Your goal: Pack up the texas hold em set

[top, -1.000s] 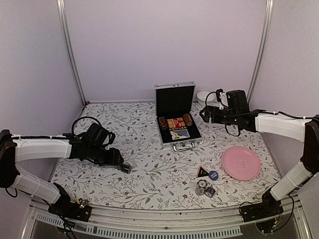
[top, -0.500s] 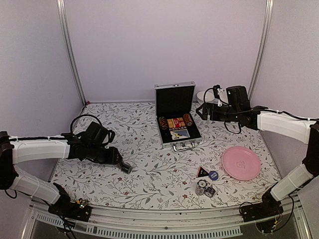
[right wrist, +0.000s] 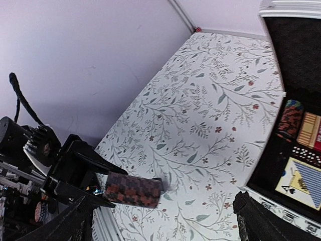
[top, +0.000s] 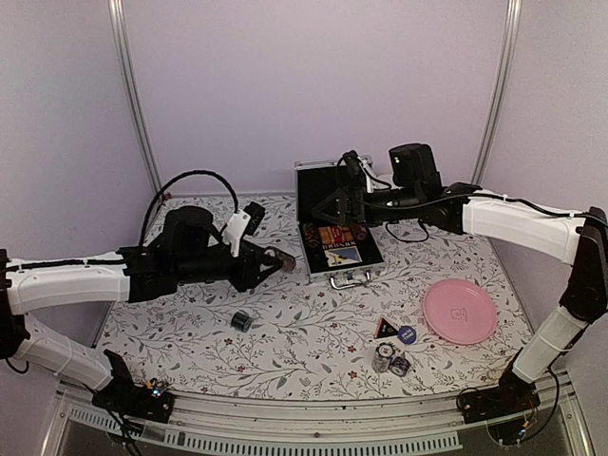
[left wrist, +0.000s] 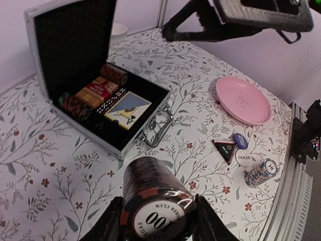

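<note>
The silver case point(top: 323, 164) stands open at the table's middle back, with chip stacks and card decks point(top: 334, 235) in its black tray. My left gripper point(top: 269, 260) is shut on a dark red-and-black chip stack point(top: 282, 258) and holds it in the air left of the case. The stack fills the left wrist view point(left wrist: 150, 198) between the fingers point(left wrist: 111, 223). My right gripper point(top: 334, 211) hangs open and empty over the case; its fingertips point(right wrist: 67, 226) frame the held stack point(right wrist: 133, 191). A black triangle point(top: 385, 329), blue disc point(top: 408, 333) and two chip stacks point(top: 389, 361) lie front right.
A small dark chip stack point(top: 242, 320) lies on the table under my left arm. A pink plate point(top: 460, 311) sits at the right, near the triangle. A white dealer button point(left wrist: 244, 158) lies by the blue disc point(left wrist: 241, 140). A white bowl point(left wrist: 118, 31) shows behind the case lid.
My left gripper rose from the table with a chip stack and moved right toward the case, leaving a small stack behind. My right arm swung left over the open case.
</note>
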